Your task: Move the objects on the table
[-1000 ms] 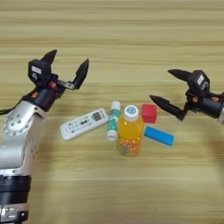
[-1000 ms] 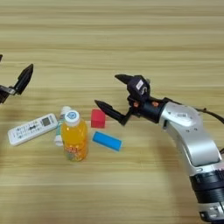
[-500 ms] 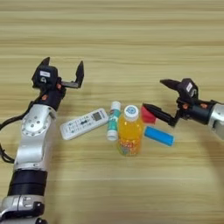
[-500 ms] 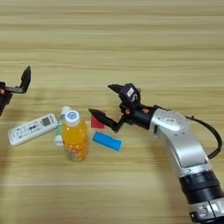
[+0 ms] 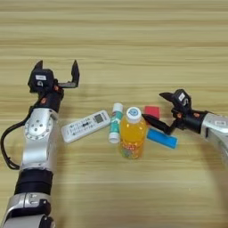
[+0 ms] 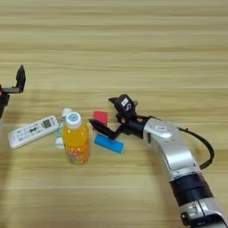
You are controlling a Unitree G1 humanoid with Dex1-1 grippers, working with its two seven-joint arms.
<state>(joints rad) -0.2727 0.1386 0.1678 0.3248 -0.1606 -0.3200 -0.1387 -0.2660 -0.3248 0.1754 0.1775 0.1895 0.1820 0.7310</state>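
Both arms wear smooth silver-grey shells broken by black bands at the joints, and a thin black cable loops out beside each forearm. Each wrist is a black block with small orange-red accents, the left end effector [image 5: 57, 73] and right end effector [image 6: 107, 113] each carrying two black pointed fingers

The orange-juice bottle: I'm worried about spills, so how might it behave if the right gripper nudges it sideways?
The orange-juice bottle stands upright, tall on a narrow base, so a push near its cap would probably tip it. It looks full, so likely heavy for its size. If it falls, its round body could roll into the glue stick beside it.
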